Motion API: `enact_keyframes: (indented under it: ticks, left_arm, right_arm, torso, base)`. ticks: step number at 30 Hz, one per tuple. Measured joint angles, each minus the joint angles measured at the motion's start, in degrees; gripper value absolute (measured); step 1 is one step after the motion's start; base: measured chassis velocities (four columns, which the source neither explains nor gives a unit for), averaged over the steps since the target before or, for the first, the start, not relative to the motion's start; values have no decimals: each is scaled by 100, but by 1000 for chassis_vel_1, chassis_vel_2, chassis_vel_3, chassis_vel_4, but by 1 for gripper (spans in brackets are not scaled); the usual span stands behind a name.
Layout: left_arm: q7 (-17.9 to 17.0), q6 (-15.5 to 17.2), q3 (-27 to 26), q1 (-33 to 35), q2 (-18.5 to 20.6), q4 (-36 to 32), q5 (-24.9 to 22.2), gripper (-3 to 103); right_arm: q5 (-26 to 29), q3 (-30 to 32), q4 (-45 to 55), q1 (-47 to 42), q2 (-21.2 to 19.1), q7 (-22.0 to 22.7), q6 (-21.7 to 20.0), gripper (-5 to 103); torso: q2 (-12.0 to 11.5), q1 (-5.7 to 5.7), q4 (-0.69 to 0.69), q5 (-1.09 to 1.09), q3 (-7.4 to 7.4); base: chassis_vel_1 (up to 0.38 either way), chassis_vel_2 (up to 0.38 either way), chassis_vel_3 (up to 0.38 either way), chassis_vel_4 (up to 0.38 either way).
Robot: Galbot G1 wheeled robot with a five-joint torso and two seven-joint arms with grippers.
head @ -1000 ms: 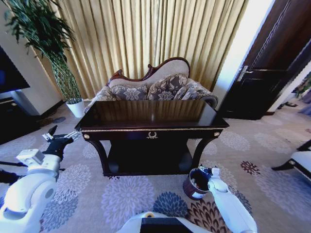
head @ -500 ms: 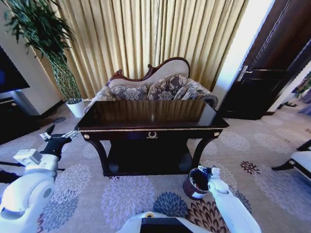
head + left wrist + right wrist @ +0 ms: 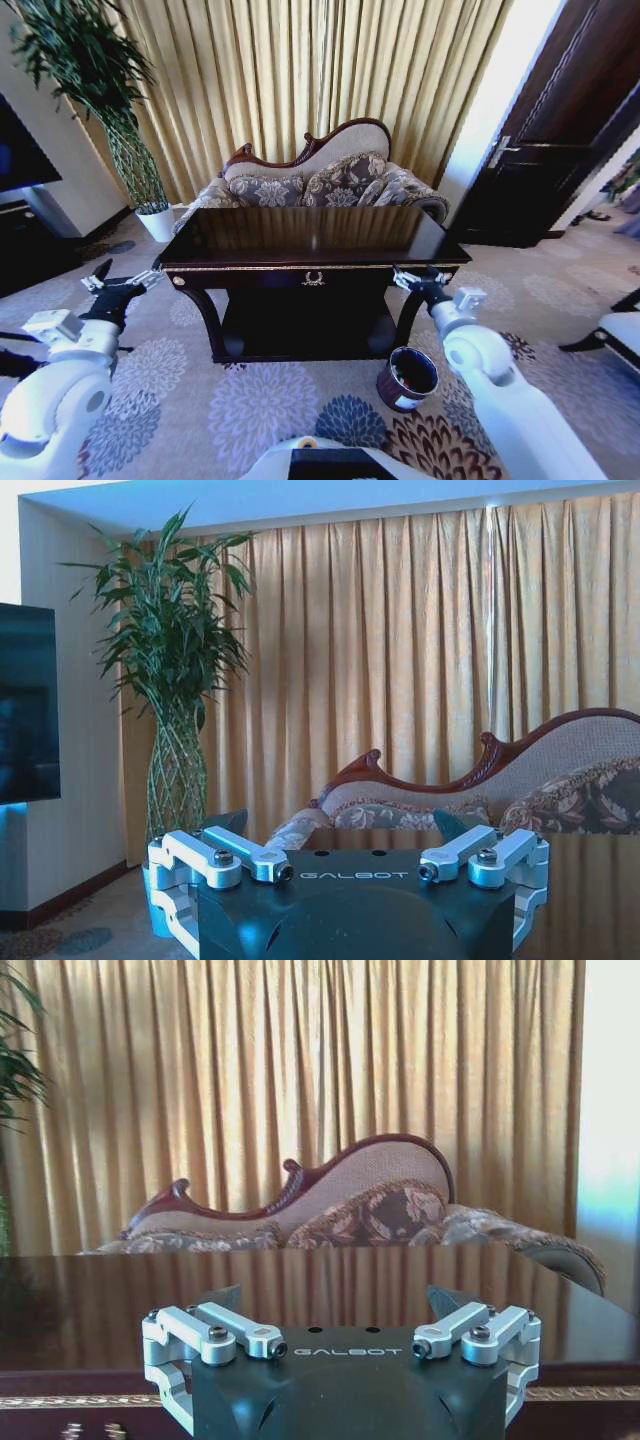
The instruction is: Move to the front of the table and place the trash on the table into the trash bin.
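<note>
Gold pleated curtains (image 3: 300, 70) close off the back of our room, with a carved sofa (image 3: 320, 180) in patterned upholstery in front of them and a tall green plant (image 3: 90, 80) in a white pot (image 3: 157, 222) off to our left. Dark wooden doors (image 3: 570, 130) stand to our right, and the floor is a grey carpet (image 3: 250, 400) with big flower medallions.

Straight ahead of us sits the table (image 3: 310, 235), its glossy dark top mirroring the curtains, gold trim along the edge and 1 gold ornament centred on the front. We can make out no bottle or paper on its top. The trash bin (image 3: 407, 378) stands on the carpet near the table's right front leg, a white label on its side, too small for us to read.

Our left gripper (image 3: 112, 282) hangs beside the table's left end, fingers spread. Our right gripper (image 3: 418, 277) is raised at the table's right front corner, fingers also spread. Both wrist views show "GALBOT" printed on the gripper body.
</note>
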Motion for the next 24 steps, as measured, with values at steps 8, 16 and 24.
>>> enact_keyframes:
  ticks: [8, 16, 24]
  left_arm:
    - [0, 152, -69, -44, 129, -53, -188, 100]
    - [0, 241, -56, -68, 152, -48, -278, 100]
    - [-1, 242, -38, -66, 150, -35, -304, 100]
  right_arm:
    - [-391, -32, 150, -163, 120, 11, 72, 100]
    - [-457, -33, 216, -158, 126, -5, 126, 100]
    - [-451, -57, 281, -159, 111, -47, 149, 100]
  torso:
    - [0, 0, -1, 1, 0]
    - [0, 0, -1, 1, 0]
    - [-1, 1, -1, 0, 1]
  base:
    - [0, 0, 0, 0]
    - [0, 0, 0, 0]
    - [13, -11, -14, 10]
